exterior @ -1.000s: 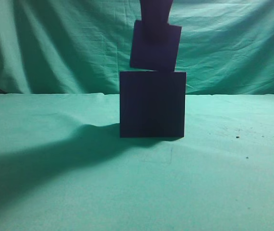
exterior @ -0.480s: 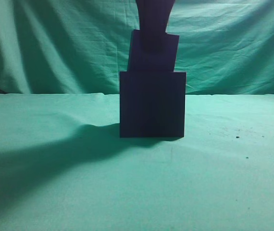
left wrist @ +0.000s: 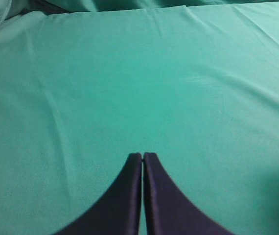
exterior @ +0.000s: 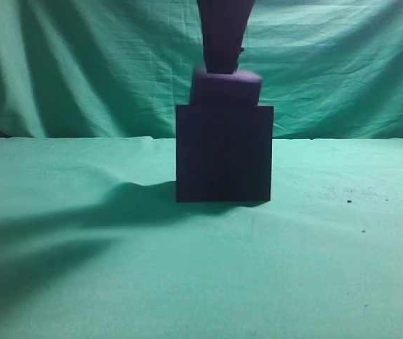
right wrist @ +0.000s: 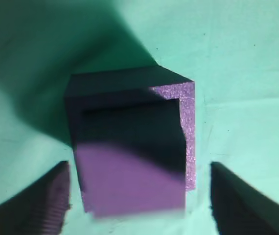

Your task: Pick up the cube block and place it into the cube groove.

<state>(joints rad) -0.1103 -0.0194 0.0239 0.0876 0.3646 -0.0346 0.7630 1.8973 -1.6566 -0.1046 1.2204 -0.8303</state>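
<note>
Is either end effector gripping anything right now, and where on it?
Nothing looks held. The right end effector stands open astride the cube block, gaps on both sides; the left end effector is shut and empty.

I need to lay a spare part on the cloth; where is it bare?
The green cloth is bare left, right and in front of the dark box. Crowded only above the box, where the purple cube sits under the right gripper.
</note>
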